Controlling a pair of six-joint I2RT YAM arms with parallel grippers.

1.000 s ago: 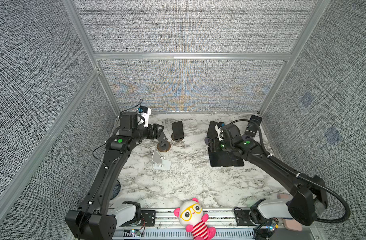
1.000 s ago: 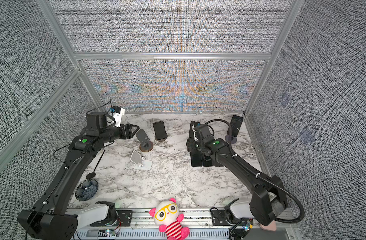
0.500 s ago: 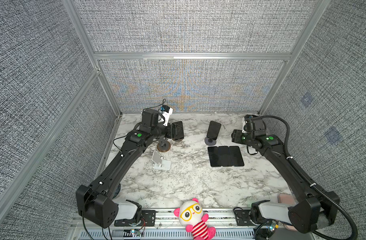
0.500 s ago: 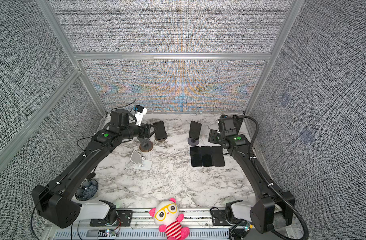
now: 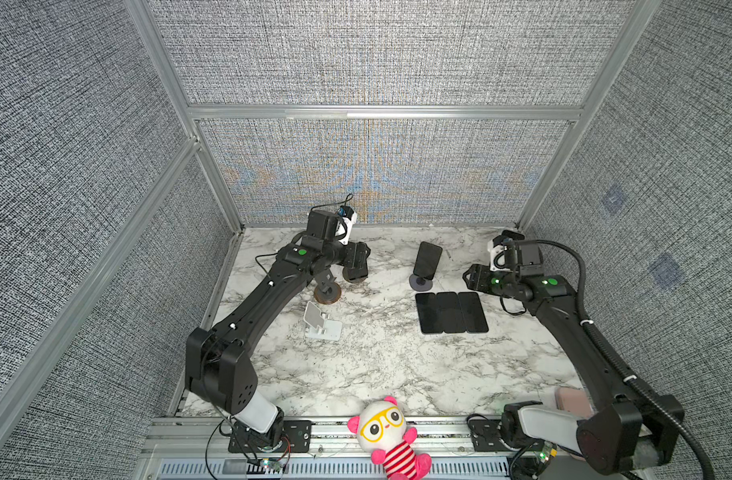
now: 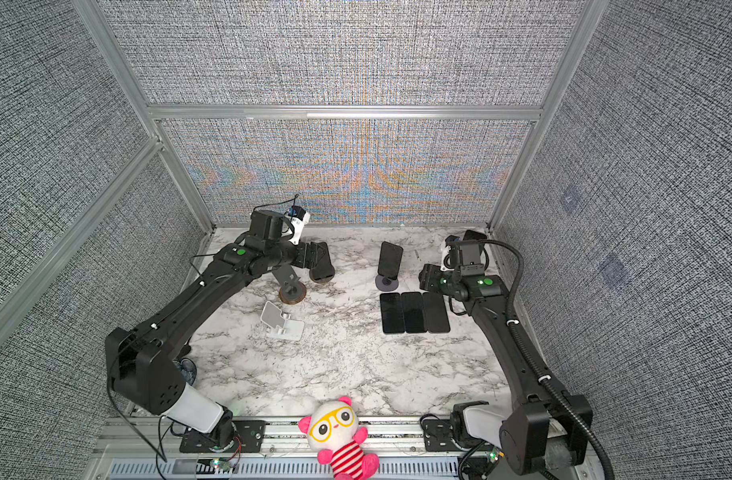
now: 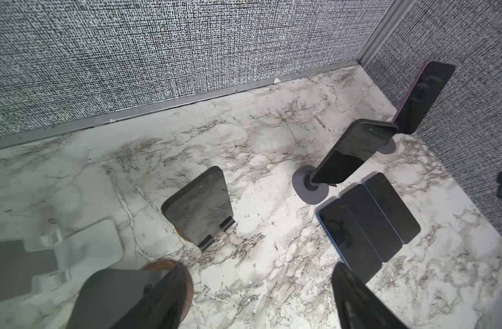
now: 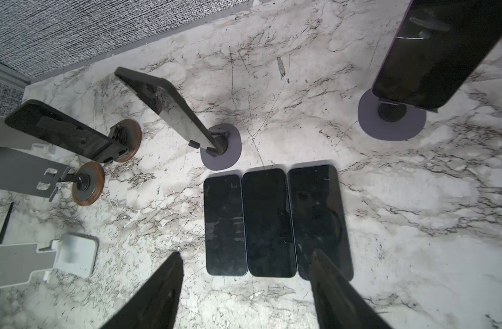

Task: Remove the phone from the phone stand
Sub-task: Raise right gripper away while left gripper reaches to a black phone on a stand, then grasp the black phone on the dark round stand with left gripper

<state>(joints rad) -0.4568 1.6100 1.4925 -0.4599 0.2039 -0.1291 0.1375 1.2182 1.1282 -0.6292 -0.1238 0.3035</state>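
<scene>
A dark phone (image 7: 200, 205) leans on a phone stand with a brown round base (image 5: 353, 277) at the back left. My left gripper (image 5: 358, 259) hovers right at it, covering part of it in both top views. In the left wrist view its fingers stand wide apart, open, with the phone ahead of them and only bare marble between. A second phone (image 5: 428, 258) rests on a stand with a grey base (image 5: 421, 284). A third phone (image 8: 432, 51) sits on a stand in the back right corner. My right gripper (image 5: 474, 278) is open and empty, raised close to three phones lying flat (image 5: 451, 312).
An empty stand with a brown base (image 5: 326, 294) and a white stand (image 5: 321, 327) sit under the left arm. A plush toy (image 5: 391, 436) lies on the front rail and a small fan (image 6: 185, 370) at the front left. Grey walls enclose the marble table (image 5: 376, 365).
The left arm swung right to the phone on the brown-based stand and its jaws widened. The right arm drew back to the right, off the flat phones.
</scene>
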